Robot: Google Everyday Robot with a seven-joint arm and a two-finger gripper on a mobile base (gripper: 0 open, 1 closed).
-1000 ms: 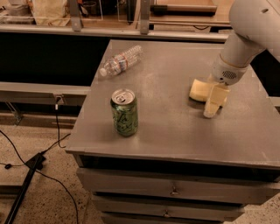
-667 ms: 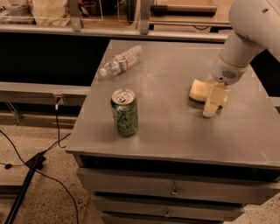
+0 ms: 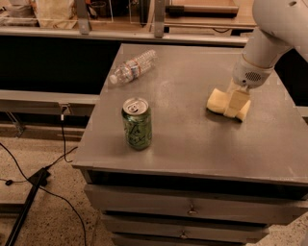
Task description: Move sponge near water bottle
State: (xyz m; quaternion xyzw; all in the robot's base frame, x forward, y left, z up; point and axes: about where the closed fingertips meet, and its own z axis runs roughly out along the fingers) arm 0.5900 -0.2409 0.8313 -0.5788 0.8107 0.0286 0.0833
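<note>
The pale yellow sponge [image 3: 216,100] lies on the right side of the grey table top [image 3: 192,134]. My gripper [image 3: 236,108] hangs from the white arm and is down on the sponge, covering its middle; sponge shows on both sides of it. The clear water bottle [image 3: 132,68] with a white cap and a reddish-blue label lies on its side at the table's far left edge, well away from the sponge.
A green soda can [image 3: 137,123] stands upright near the table's front left. Drawers [image 3: 192,210] sit under the table top. Black cables [image 3: 33,182] trail on the floor at left. A shelf with clutter [image 3: 96,14] runs behind the table.
</note>
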